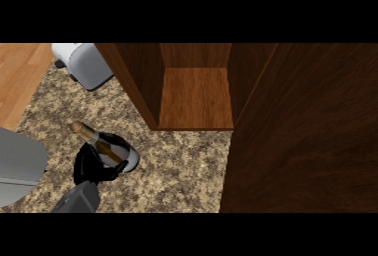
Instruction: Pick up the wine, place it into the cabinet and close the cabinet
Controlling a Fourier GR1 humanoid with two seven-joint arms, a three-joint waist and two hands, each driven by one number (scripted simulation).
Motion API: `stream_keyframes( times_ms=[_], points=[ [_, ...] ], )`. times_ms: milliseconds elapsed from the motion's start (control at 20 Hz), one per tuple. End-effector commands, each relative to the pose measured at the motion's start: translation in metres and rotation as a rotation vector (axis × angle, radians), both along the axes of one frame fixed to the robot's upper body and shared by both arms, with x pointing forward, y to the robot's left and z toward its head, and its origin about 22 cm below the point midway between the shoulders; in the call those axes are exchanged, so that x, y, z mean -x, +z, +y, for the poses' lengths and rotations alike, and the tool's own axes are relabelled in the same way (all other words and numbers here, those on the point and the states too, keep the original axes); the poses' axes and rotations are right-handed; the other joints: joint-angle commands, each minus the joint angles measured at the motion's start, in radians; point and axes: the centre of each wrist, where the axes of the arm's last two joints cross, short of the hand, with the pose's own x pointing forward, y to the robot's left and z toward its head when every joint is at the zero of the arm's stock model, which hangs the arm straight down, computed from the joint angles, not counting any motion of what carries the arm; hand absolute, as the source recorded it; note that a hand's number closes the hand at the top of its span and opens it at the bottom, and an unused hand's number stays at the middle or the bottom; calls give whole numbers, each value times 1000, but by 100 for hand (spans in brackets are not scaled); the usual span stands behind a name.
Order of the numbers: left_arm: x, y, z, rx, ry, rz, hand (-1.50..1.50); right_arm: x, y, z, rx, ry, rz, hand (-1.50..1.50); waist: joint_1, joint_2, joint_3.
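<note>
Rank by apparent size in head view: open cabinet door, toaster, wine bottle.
1. open cabinet door, by far the largest.
2. toaster and wine bottle: look similar; toaster is cut off, bottle partly covered by the hand, so unranked.

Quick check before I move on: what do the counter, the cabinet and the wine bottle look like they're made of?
Counter: speckled tan and brown, probably granite or similar stone. Cabinet: dark brown with visible grain, looks like wood with a slight sheen. Wine bottle: dark, glossy body suggesting glass, with a gold neck that may be foil.
</note>
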Motion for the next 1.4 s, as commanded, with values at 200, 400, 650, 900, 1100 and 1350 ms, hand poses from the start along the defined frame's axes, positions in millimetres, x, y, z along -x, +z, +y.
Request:
stream_keyframes(
  times_ms=[200,400,650,900,1100,1350],
  points=[
    [18,-1,-3,71,-114,-71,150,17,6,-4,-6,32,-29,-150,8,-2,0],
    [7,16,-26,37,-155,-69,150,28,12,-6,-27,6,0,-150,10,-4,0],
    [1,46,-64,37,-237,-127,150,1,14,-5,-24,34,-12,-150,13,-4,0],
    [11,81,-83,48,-271,-113,150,16,8,-12,-20,29,-3,-150,8,-3,0],
    [14,83,-115,41,-249,-86,150,6,3,6,-42,22,-7,-150,4,1,-1],
    [21,92,-157,63,-251,-27,150,14,-1,-13,-30,49,-3,-150,-4,1,-1]
  ],
)
